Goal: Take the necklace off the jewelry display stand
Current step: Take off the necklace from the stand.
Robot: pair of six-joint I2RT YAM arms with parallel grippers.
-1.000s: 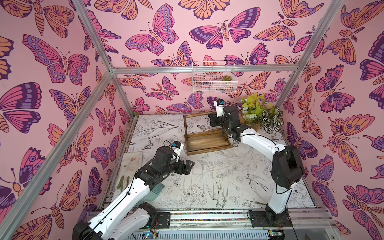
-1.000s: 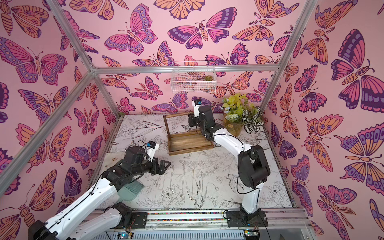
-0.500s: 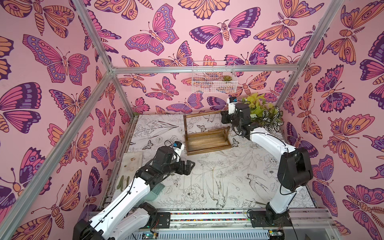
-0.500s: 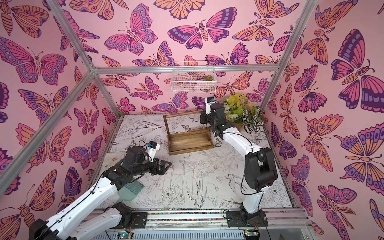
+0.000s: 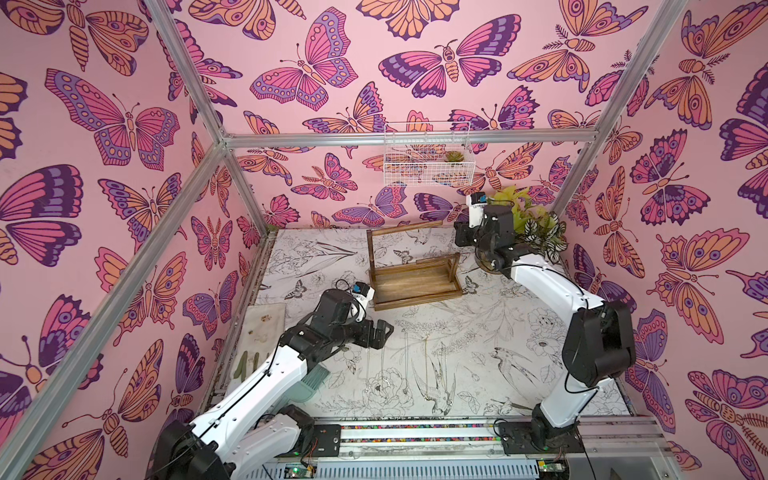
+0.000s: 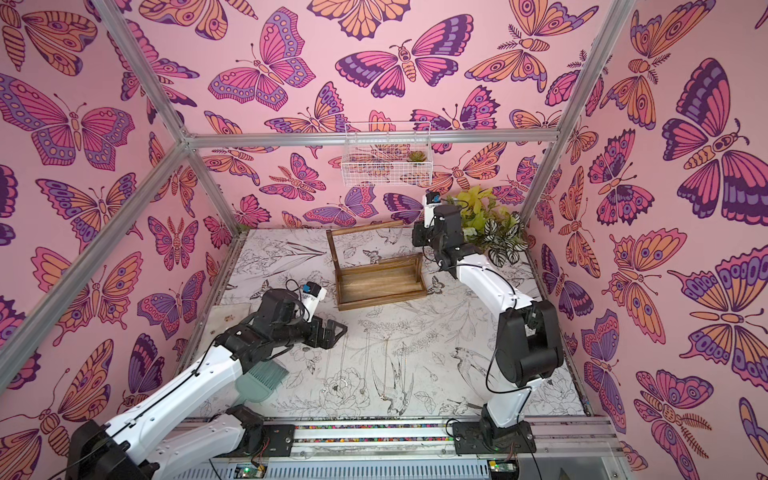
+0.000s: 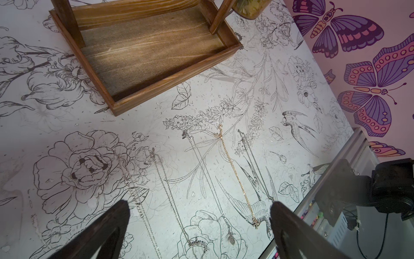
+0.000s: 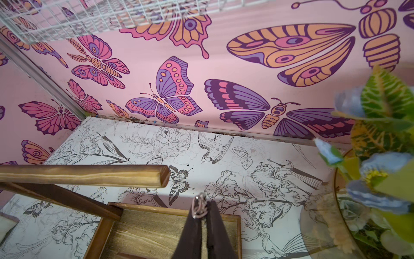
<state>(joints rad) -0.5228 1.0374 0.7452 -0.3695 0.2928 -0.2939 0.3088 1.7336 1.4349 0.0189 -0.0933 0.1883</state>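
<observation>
Clamped on the necklace (image 8: 198, 205), the right gripper (image 8: 202, 210) sits just past the crossbar (image 8: 89, 176) end of the jewelry display stand (image 8: 145, 206), seemingly clear of it.

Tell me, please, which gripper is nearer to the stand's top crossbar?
Right. The right gripper, shut on a necklace, sits just beyond the crossbar's end by the plant. The left gripper, open, hovers over the table in front of the stand, farther away.

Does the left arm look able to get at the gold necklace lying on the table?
Probably yes: the open left pincer points at the gold necklace lying close ahead, and nothing stands between them.
</observation>
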